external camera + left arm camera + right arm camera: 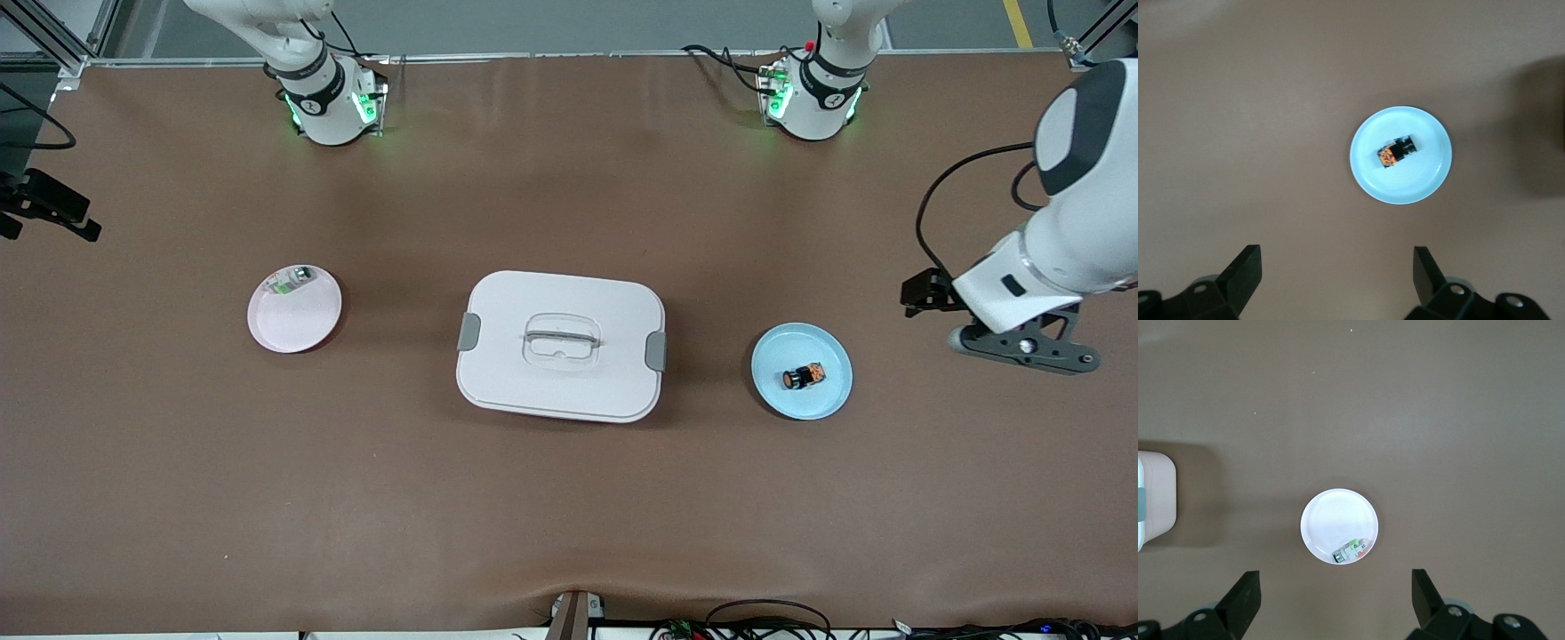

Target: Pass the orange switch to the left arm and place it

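Both arms high, jaws apart, nothing held.

The orange switch [804, 377] lies on its side on the blue plate [831, 398], right of centre in the front view, beside the box [560, 391]. The left gripper [1337, 280] draws away from it to the right, leaving it on the plate; the right gripper [1335, 600] waits well left of the pink plate [1328, 520], empty.

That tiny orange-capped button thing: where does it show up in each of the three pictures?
Front view: the orange switch lies on the blue plate, toward the left arm's end of the table.
Left wrist view: the switch lies on that plate.
Right wrist view: not in it.
Shared landmark: the blue plate.
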`<state>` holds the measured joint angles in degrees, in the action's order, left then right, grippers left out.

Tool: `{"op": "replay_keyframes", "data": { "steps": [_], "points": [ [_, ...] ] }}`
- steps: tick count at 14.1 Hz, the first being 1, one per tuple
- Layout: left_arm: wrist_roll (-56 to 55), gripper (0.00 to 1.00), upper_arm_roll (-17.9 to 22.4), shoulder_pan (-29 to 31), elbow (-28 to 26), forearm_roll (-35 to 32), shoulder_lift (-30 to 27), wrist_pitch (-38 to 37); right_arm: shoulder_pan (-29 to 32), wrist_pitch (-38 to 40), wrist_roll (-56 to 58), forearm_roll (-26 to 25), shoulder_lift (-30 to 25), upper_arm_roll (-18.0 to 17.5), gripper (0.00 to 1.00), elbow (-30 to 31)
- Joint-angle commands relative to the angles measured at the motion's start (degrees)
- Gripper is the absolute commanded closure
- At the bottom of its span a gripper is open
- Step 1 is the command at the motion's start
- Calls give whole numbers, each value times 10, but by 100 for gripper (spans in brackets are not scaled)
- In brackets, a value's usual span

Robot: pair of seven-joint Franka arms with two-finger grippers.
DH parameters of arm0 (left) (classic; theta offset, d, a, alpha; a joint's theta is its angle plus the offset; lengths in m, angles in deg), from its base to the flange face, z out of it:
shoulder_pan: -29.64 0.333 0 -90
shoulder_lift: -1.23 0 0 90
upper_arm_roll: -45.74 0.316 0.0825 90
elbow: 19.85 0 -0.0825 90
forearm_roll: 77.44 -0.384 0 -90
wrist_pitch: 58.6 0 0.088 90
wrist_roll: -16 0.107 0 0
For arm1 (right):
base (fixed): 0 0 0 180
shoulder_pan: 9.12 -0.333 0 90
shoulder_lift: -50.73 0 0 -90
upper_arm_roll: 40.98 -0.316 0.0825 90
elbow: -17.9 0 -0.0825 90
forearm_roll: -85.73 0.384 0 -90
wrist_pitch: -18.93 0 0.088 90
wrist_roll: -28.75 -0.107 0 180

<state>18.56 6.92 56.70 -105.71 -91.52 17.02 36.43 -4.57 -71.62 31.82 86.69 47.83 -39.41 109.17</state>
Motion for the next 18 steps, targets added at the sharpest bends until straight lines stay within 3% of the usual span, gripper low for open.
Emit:
{"op": "replay_keyframes", "data": {
  "steps": [1, 3, 8, 14, 18],
  "points": [
    [19, 0, 52, -35, 4, 12, -34, -2, 12, 8, 8, -9, 6, -8, 0, -14],
    [19, 0, 171, -137, 1, 16, -79, -8, 12, 8, 8, -10, 6, -8, 0, -14],
    [66, 0, 333, -262, 1, 73, -104, -37, 12, 8, 8, -10, 6, -8, 0, -15],
    [-74, 0, 351, -300, -1, 96, -147, -108, 13, 7, 8, -10, 6, -8, 0, -16],
    [-85, 0, 349, -294, -10, 104, -168, -114, 13, 6, 8, -10, 6, -8, 0, -16]
  ]
}}
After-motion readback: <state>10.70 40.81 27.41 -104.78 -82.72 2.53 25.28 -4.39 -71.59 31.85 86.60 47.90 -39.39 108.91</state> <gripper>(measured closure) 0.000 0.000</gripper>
